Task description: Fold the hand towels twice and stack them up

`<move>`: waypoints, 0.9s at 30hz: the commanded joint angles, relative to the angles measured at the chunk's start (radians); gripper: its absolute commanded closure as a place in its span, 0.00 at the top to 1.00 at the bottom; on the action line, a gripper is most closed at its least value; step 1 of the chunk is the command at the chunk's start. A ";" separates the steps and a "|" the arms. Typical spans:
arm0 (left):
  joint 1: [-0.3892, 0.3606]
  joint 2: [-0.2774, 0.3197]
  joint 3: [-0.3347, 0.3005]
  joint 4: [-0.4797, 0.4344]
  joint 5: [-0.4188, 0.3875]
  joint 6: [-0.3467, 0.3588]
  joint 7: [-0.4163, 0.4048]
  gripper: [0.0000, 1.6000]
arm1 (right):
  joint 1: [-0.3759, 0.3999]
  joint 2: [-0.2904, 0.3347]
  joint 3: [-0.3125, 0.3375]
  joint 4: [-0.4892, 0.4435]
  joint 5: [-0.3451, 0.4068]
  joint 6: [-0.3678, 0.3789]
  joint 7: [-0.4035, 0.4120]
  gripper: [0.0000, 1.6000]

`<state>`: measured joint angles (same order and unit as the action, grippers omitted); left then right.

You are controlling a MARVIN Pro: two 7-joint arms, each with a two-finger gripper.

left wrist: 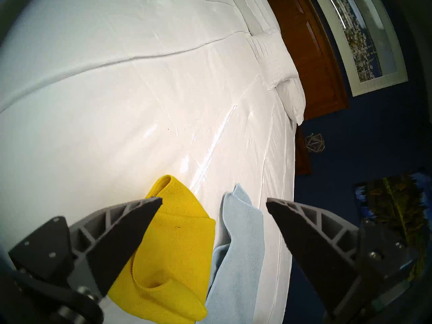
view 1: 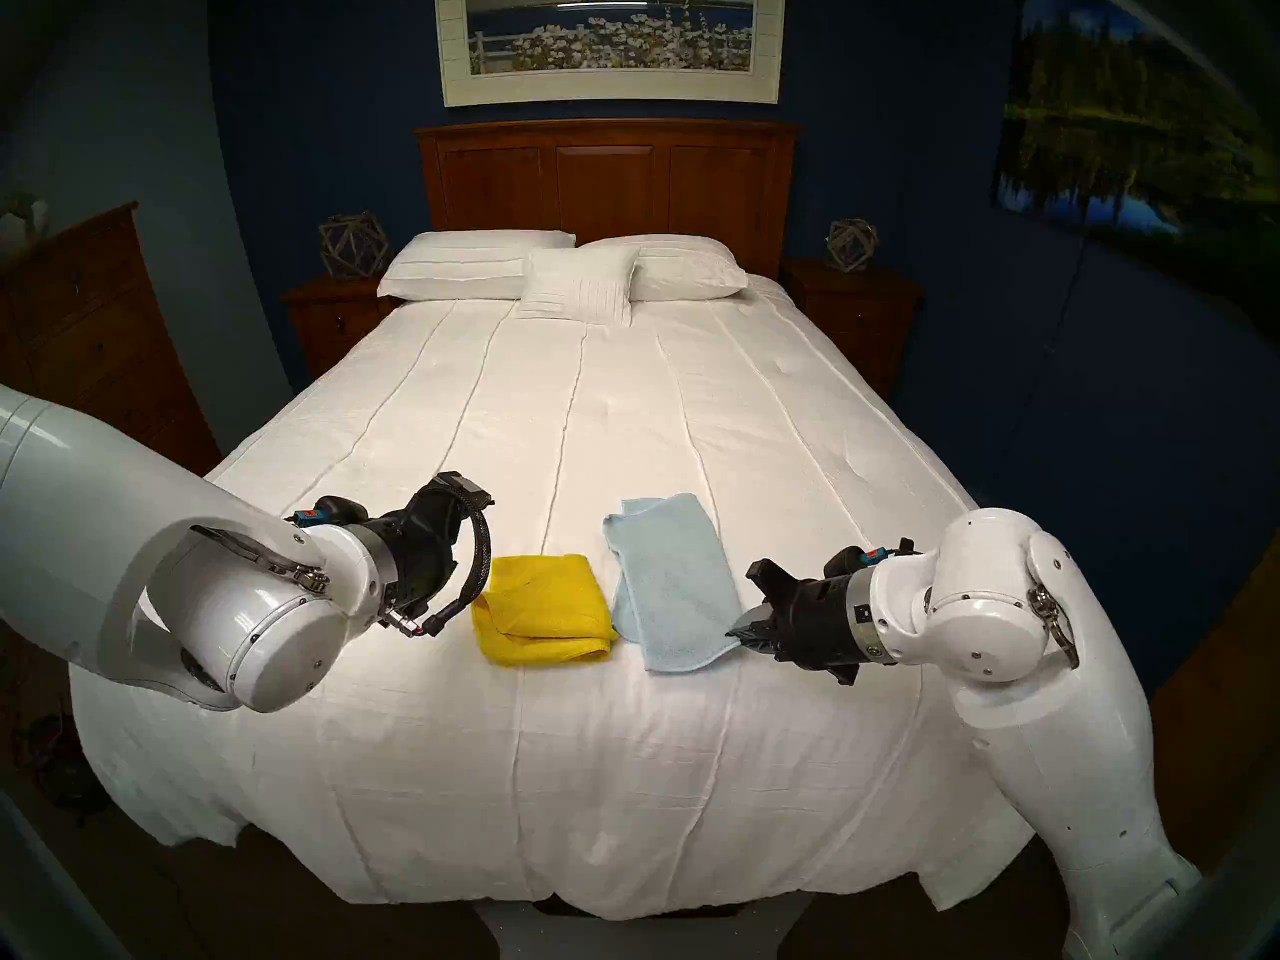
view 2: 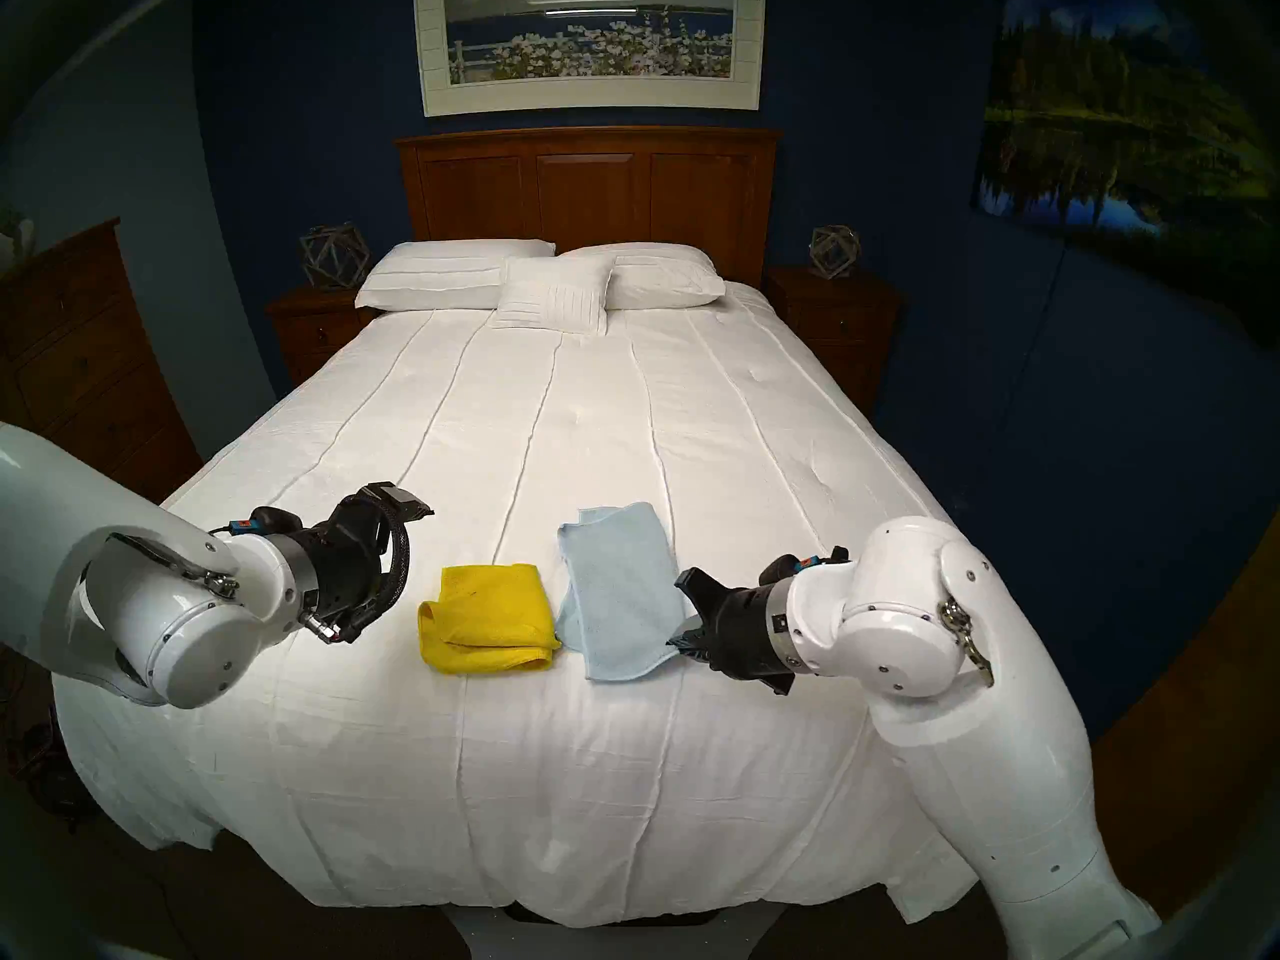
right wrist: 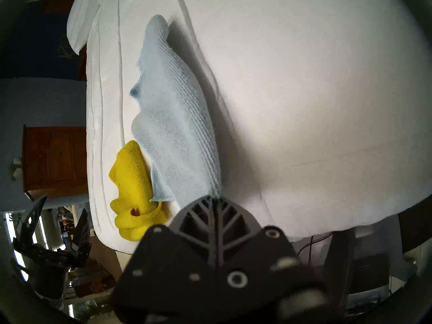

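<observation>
Lying on one white bedspread (view 1: 623, 397), two towels, yellow towel (view 1: 544, 609), blue towel (view 1: 668, 584) corner clamped in right hand (view 1: 742, 631), left hand (left wrist: 214, 203) apart.

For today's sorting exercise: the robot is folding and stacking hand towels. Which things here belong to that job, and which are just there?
Job: yellow towel; light blue towel, pinched at its near corner by the right gripper; left gripper, open.

Just there: pillows; bedspread; nightstand ornaments.

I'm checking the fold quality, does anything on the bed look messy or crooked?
Yes. The yellow towel is bunched, with a loose flap gaping at its near edge. The light blue towel lies askew, and its near corner is pinched in the right gripper. They lie side by side, not stacked.
</observation>
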<state>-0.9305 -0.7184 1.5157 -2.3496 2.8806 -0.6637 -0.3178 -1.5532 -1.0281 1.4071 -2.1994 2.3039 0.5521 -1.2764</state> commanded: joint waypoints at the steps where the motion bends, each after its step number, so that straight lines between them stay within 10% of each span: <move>1: -0.013 -0.005 0.000 0.000 -0.001 0.007 -0.002 1.00 | -0.059 0.008 0.032 -0.048 0.027 0.013 0.031 0.00; 27: -0.001 -0.010 -0.008 0.019 -0.001 0.016 0.009 1.00 | 0.245 -0.185 -0.019 0.232 -0.096 -0.021 0.113 0.00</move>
<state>-0.9301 -0.7258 1.5173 -2.3402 2.8806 -0.6520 -0.3097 -1.4069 -1.1486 1.3812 -1.9981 2.2156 0.5320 -1.1875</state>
